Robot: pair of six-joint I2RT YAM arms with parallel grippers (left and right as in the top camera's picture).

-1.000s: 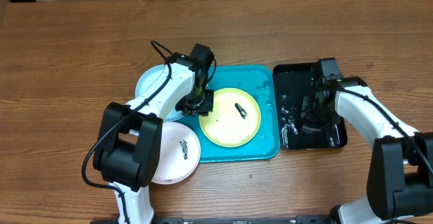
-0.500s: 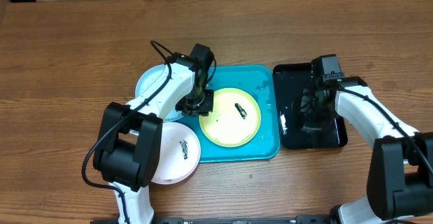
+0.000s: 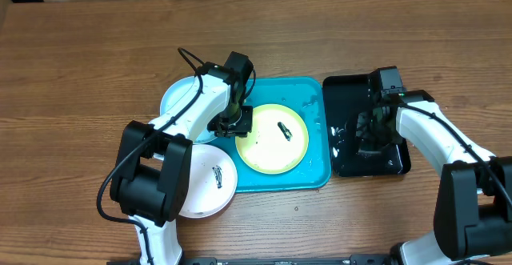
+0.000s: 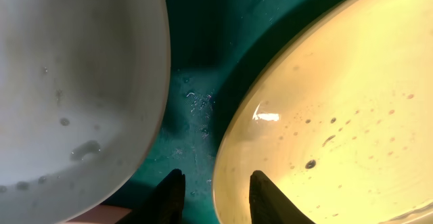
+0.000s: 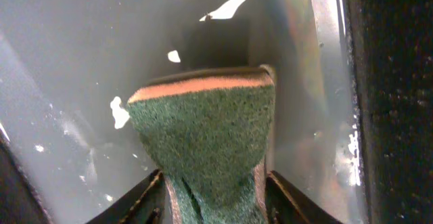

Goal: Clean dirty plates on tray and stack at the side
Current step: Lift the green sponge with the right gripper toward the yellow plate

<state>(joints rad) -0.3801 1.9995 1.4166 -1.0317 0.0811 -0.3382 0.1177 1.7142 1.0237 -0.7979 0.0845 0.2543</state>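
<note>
Plates, three: yellow-green plate (image 3: pixel 268 149), dark smear near its middle, lying flat inside the turquoise tray (image 3: pixel 316 177); light blue plate (image 3: pixel 176 101) at the tray's far left corner, partly under the left arm; white plate (image 3: pixel 204 185), also smeared, on the bench (image 3: pixel 80 57) against the tray's near left corner. Left hand (image 4: pixel 213 200) low over the tray, fingers apart and astride the yellow-green plate's left rim. Right hand (image 5: pixel 213 200) in the wet black tray (image 3: pixel 348 89) just right of the turquoise one, clamped on a green-faced sponge (image 5: pixel 203 129)
</note>
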